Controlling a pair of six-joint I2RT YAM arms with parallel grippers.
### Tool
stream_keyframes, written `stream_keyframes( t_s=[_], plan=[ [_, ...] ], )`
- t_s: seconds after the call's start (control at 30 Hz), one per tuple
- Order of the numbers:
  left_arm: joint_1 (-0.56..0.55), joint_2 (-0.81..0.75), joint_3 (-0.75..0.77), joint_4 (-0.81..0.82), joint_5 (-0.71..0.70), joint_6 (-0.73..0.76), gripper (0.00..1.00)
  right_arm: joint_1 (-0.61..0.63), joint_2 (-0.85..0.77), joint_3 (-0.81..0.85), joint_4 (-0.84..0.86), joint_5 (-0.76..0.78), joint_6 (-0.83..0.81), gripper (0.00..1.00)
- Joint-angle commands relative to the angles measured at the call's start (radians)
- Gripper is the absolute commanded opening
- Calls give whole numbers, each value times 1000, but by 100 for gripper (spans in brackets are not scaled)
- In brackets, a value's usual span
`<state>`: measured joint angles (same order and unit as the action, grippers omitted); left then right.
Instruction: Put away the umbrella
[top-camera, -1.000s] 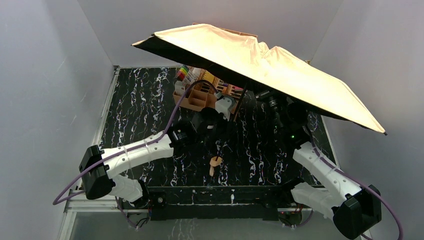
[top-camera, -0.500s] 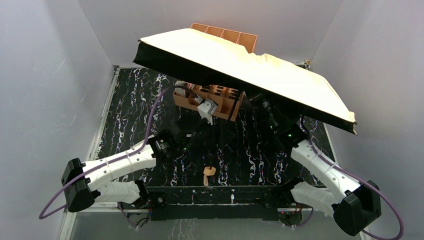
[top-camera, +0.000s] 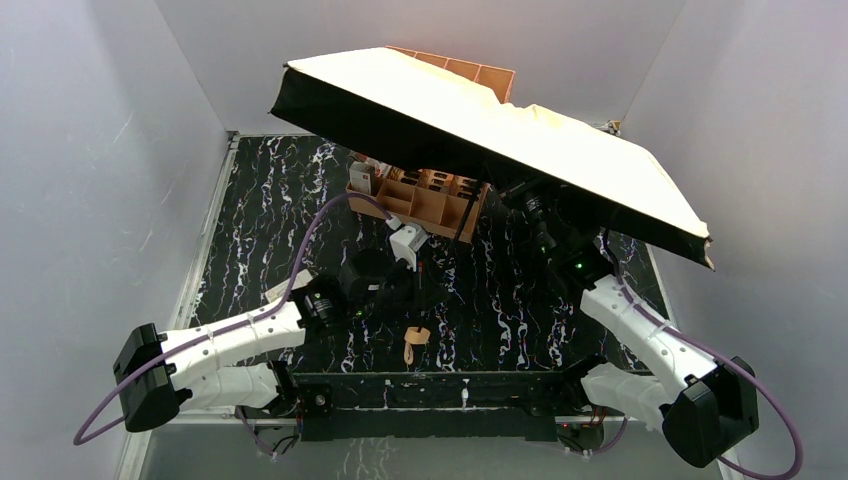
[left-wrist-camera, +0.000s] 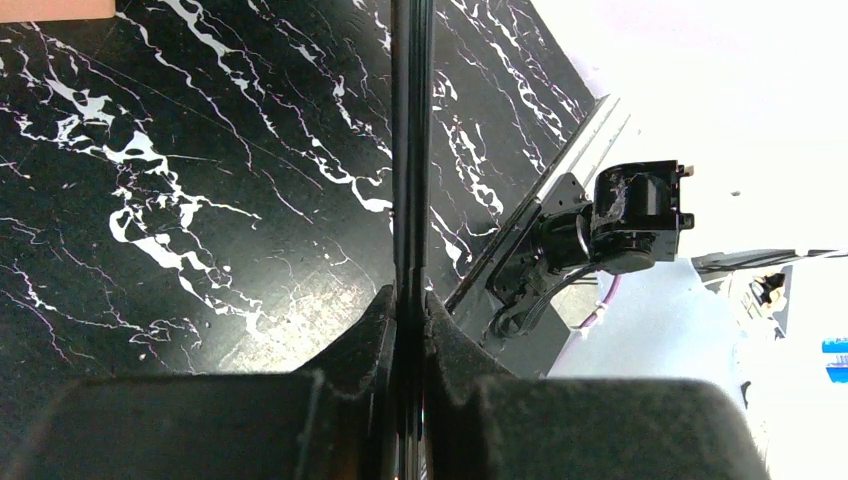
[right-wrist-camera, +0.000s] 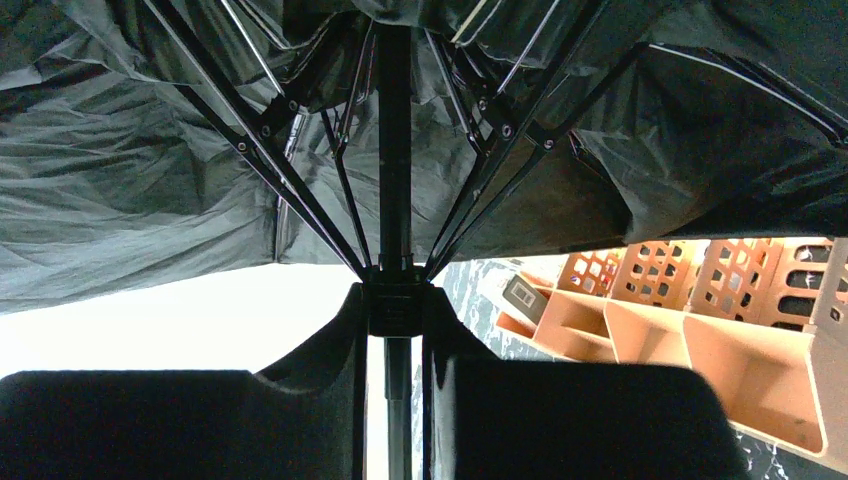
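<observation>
**Open umbrella (top-camera: 480, 110) gripped by both arms**

In front of the peach file organizer (top-camera: 425, 200), the umbrella's cream handle (top-camera: 415, 340) lies nearest. The left gripper (left-wrist-camera: 410, 310) is clamped on the black shaft (left-wrist-camera: 412, 150). Higher up, the right gripper (right-wrist-camera: 395, 310) seems to pinch the runner (right-wrist-camera: 396, 295). The tilted canopy (top-camera: 560, 150) spreads over the organizer.

1. Seen from above, the umbrella (top-camera: 480, 125) canopy hides the right gripper (right-wrist-camera: 396, 310) and much of the peach organizer (top-camera: 425, 200).
2. At the left wrist, the shaft (left-wrist-camera: 411, 150) runs off the top edge.
</observation>
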<state>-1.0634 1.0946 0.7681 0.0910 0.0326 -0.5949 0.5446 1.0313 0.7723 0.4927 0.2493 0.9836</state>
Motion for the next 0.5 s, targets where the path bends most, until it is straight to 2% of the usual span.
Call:
stream_keyframes(
  t_s=[0.0,0.1,0.27,0.47],
  plan=[
    [-4,-6,72,8,-60,13,0,-11,-12,91,-76,-68,-6,0],
    [-3,19,154,58,-144,56,0,15,-28,45,-116,-187,10,0],
    [-1,79,309,115,-183,148,0,93,-99,-104,-139,-163,80,0],
    [-1,116,357,97,-192,189,0,93,-140,-60,-213,-118,39,0]
  ],
)
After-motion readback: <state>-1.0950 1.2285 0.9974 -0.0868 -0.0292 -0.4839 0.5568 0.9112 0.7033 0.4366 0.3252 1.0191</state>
